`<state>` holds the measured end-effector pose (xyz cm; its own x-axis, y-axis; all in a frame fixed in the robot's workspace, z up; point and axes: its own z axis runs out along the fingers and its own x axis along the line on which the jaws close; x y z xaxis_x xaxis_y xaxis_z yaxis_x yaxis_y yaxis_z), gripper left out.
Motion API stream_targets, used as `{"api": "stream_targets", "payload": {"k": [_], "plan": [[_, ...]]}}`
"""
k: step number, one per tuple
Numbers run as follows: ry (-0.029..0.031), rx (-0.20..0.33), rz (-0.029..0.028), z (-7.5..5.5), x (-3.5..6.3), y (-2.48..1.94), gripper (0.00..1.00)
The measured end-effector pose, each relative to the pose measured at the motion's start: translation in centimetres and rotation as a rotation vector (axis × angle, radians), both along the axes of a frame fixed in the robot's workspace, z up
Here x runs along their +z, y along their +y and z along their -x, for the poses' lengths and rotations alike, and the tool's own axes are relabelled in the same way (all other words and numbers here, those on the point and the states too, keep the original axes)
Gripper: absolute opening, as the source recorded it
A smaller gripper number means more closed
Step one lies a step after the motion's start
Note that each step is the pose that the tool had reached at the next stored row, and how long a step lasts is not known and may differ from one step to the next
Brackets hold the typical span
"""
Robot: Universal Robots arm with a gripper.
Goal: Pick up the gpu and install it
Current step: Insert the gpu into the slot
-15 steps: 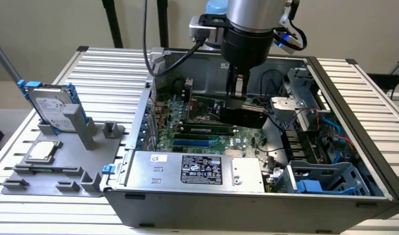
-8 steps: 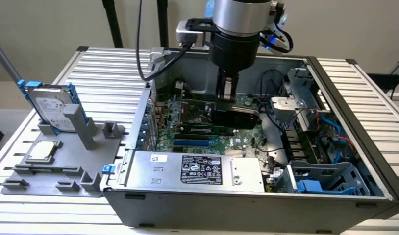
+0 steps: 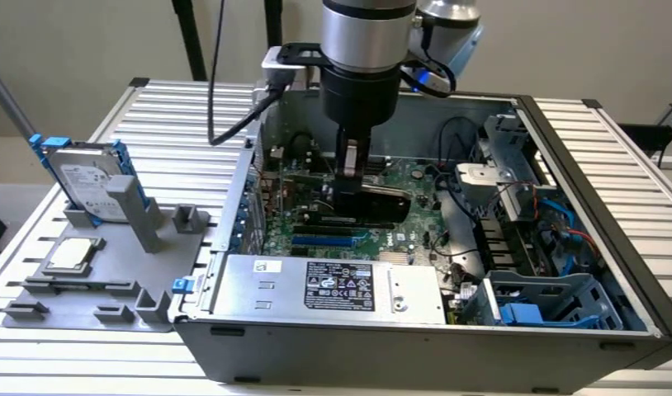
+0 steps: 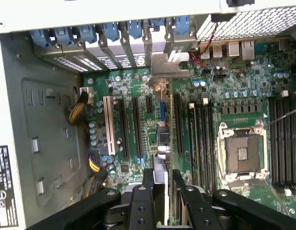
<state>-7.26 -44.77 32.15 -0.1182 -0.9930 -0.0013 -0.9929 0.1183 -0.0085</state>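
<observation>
gripping the gpu between its two black fingers, the hand reaches down into the open computer case, which lies on its side on the ribbed metal surface. the card is held edge-on and upright over the green motherboard, toward the case's rear wall. in the wrist view it reads as a thin dark blade running away from the hand, just beside a long black expansion slot, with its silvery bracket reaching the row of rear slot covers. whether its lower edge is seated in a slot cannot be told. near the surface's edge on the exterior view's left, a grey fixture carries a hard drive with blue rails and a small silver chip, both well apart from the hand.
</observation>
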Motion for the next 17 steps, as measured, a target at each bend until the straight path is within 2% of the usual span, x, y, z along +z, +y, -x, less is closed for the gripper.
{"api": "stream_targets", "payload": {"k": [4,6,8,12,17], "plan": [[-0.0062,0.004,-0.002,1.2,-0.61,0.0,0.27],[-0.0097,0.005,-0.0046,1.9,-0.88,0.0,0.27],[-0.0158,0.005,-0.0085,2.4,-1.11,0.0,0.27],[-0.0254,0.006,-0.0133,2.5,-1.75,0.0,0.27],[-0.0292,0.008,-0.0143,2.7,-2.64,0.0,0.27]]}}
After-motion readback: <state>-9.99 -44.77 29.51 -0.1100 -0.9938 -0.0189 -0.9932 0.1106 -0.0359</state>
